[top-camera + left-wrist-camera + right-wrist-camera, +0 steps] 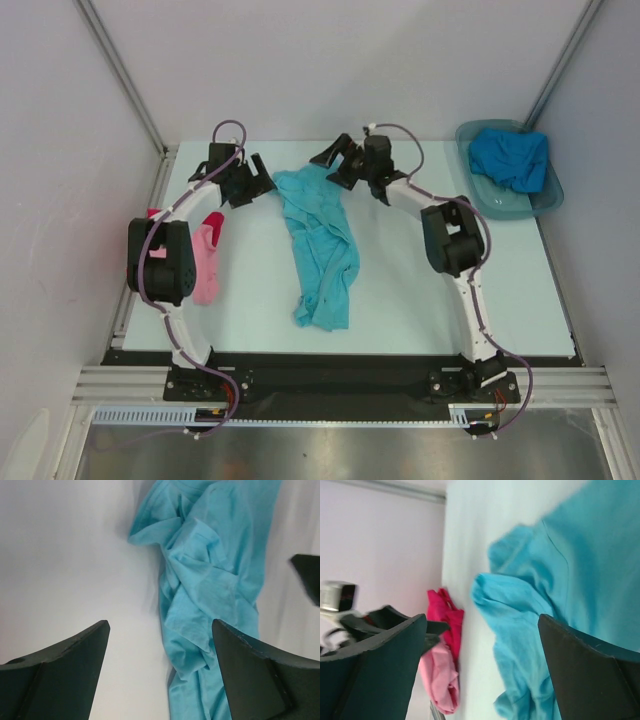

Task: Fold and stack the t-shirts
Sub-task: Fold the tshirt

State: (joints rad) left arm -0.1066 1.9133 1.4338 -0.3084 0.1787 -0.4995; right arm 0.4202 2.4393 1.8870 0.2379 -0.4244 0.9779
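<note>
- Your two hands hang open over the far half of the worktop (420, 300). The left hand (255, 183) has its fingers spread wide and grips nothing. The right hand (335, 165) is splayed just as wide, with nothing between its fingers.
- One turquoise t-shirt (322, 250) lies between them, crumpled into a long, rumpled band. It runs from the far side toward the near edge, and its far end sits between the two hands.
- From the left wrist you see that turquoise cloth lying below the gap in the fingers.
- You can count four t-shirts in all. Besides the turquoise one mid-worktop, one pink t-shirt (207, 262) and one red t-shirt (153, 213) are bunched together at the left edge, beside the left arm.
- The fourth, one deeper blue t-shirt (510, 158), lies heaped in the single grey tub (548, 196) at the far right corner.
</note>
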